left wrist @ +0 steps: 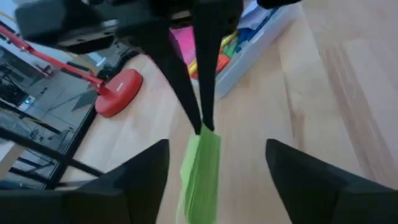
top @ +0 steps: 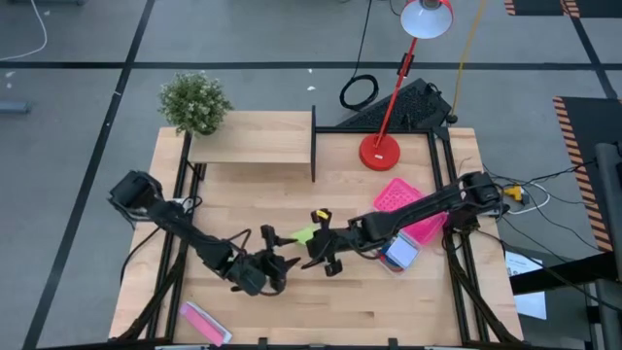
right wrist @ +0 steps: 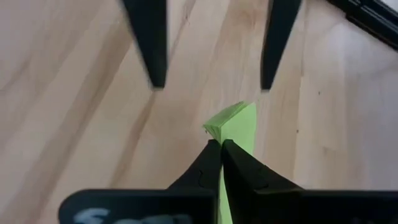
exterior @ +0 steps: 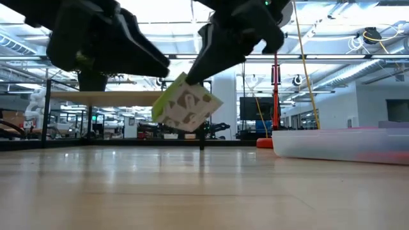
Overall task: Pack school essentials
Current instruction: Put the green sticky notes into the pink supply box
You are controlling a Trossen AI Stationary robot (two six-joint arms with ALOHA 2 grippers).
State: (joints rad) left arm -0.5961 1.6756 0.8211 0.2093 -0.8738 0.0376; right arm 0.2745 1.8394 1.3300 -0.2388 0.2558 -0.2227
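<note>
Two dark robot arms meet over the middle of a wooden table, and a green sticky-note pad hangs between them, lifted clear of the wood. The right gripper is pinched tight on one edge of the pad; its wrist view shows the two fingertips pressed together with the green pad caught between them. The left gripper, just on the far side of the pad from the right one, has its fingers spread wide apart and touches nothing, the pad hanging in the gap before it. In the low view the pad is tilted, one corner pointing down, with clear air under it. A clear storage box sits well to the right of the pad, under the right arm; bright stationery already lies inside it and a pink perforated lid rests at its far edge. A red desk lamp stands beyond the box, and a flat pink-and-white packet lies near the table's front edge, left of the pad. This looks like a handover of one item between the arms, still held by the right arm alone. The next move likely calls for swinging the pad rightward over the box and opening only once above it, keeping the thin edge grip from slipping.
</note>
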